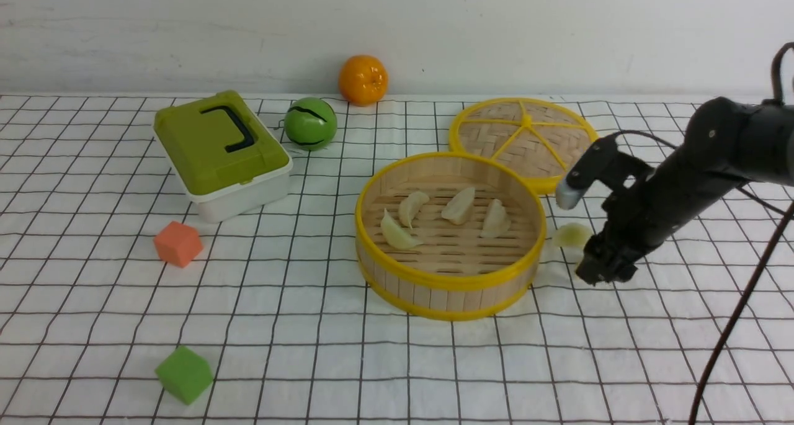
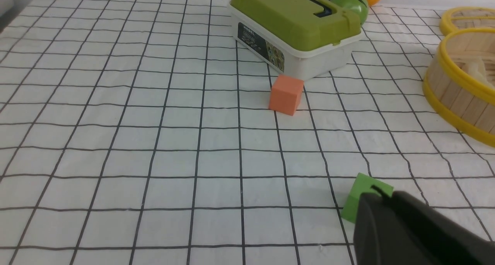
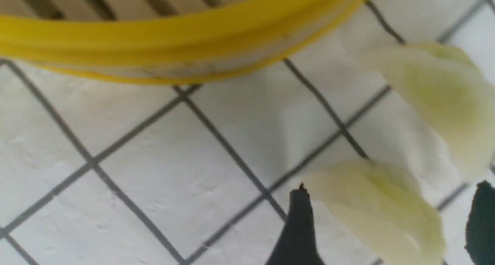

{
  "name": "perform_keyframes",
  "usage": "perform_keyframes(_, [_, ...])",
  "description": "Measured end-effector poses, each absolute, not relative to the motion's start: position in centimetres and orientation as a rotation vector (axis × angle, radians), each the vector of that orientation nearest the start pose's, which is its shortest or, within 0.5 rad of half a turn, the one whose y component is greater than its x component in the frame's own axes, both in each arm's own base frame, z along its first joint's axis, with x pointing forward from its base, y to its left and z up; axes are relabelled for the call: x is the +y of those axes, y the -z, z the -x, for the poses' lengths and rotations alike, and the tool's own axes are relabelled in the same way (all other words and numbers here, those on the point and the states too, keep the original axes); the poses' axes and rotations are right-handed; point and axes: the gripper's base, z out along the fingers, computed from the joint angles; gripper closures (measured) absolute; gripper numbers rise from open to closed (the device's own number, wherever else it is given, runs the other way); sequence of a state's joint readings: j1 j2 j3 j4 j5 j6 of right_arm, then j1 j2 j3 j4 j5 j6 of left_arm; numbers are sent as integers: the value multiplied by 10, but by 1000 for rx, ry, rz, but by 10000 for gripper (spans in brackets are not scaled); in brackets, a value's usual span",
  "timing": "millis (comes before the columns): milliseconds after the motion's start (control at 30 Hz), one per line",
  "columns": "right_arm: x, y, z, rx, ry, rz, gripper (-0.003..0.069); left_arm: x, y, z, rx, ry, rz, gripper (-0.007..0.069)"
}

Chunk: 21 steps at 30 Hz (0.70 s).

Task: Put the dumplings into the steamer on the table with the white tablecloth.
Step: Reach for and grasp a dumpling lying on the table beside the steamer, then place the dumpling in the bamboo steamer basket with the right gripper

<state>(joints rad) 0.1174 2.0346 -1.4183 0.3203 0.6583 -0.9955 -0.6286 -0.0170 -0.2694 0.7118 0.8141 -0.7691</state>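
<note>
The steamer (image 1: 450, 282) stands mid-table on the white tablecloth (image 1: 310, 326), with several pale dumplings (image 1: 459, 205) on its slatted floor. One more dumpling (image 1: 570, 234) lies on the cloth just right of the steamer. My right gripper (image 1: 598, 270) is low over the cloth beside it. In the right wrist view it is open (image 3: 390, 185), a dumpling (image 3: 379, 214) lying between its fingers (image 3: 297, 226) with a gap on each side. A second dumpling (image 3: 437, 102) lies further on, near the steamer rim (image 3: 174, 36). My left gripper (image 2: 373, 193) is shut and holds nothing.
The woven lid (image 1: 524, 136) lies behind the steamer. A green-lidded box (image 1: 220, 152), a green ball (image 1: 310, 123) and an orange (image 1: 363, 79) stand at the back left. An orange cube (image 1: 178, 243) and a green cube (image 1: 183, 374) sit on the left.
</note>
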Motion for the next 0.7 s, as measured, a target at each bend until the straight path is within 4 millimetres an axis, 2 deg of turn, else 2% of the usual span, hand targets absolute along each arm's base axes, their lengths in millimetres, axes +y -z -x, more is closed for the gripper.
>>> perform_keyframes(33, [71, -164, -419, 2414, -73, 1206, 176, 24, -245, -41, 1838, 143, -23, 598])
perform_keyframes(67, [71, -164, -419, 2414, -73, 1206, 176, 24, -245, -41, 1838, 143, -23, 598])
perform_keyframes(133, [72, -163, -421, 2398, -56, 1230, 280, 24, -245, -41, 1838, 143, -22, 594])
perform_keyframes(200, [72, -164, -421, 2401, -52, 1224, 309, 24, -245, -41, 1838, 143, -22, 594])
perform_keyframes(233, [72, -164, -422, 2421, -54, 1185, 370, 24, -245, -41, 1838, 143, -22, 592])
perform_keyframes(333, [72, -166, -421, 2454, -65, 1120, 454, 24, -245, -41, 1838, 143, -22, 588])
perform_keyframes(433, [71, -171, -418, 2510, -89, 1028, 463, 24, -245, -41, 1839, 143, -21, 588])
perform_keyframes(467, [71, -179, -415, 2545, -111, 961, 463, 24, -245, -41, 1839, 144, -20, 588])
perform_keyframes(567, [71, -193, -412, 2565, -130, 902, 463, 24, -245, -41, 1839, 145, -19, 588])
perform_keyframes(600, [72, -209, -409, 2584, -158, 836, 463, 24, -245, -41, 1839, 145, -19, 588])
perform_keyframes(700, [77, -239, -405, 2576, -229, 703, 463, 24, -245, -41, 1839, 145, -19, 588])
